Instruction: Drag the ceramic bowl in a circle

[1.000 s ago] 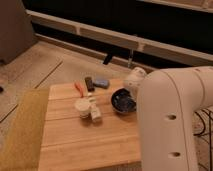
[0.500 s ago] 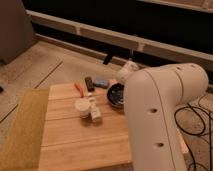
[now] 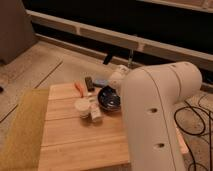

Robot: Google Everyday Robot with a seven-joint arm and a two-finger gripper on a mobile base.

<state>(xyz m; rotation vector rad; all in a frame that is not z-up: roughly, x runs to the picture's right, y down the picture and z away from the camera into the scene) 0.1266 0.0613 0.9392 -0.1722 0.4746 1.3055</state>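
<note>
The ceramic bowl (image 3: 109,98) is dark, glossy and shallow. It sits on the wooden table (image 3: 75,140) near its far right part, and the arm partly covers its right side. My gripper (image 3: 116,84) reaches down at the bowl's far rim, below the white wrist (image 3: 120,74). The large white arm (image 3: 157,115) fills the right foreground and hides the table's right side.
A small white cup (image 3: 82,106) and a small pale bottle (image 3: 95,114) stand just left of the bowl. An orange tool (image 3: 79,88), a dark block (image 3: 89,83) and a blue item (image 3: 101,82) lie at the far edge. Cables (image 3: 192,125) lie on the floor at the right.
The arm has swung left and slightly farther from the camera, covering more of the table. The bowl has slid left, toward the white cup and bottle.
</note>
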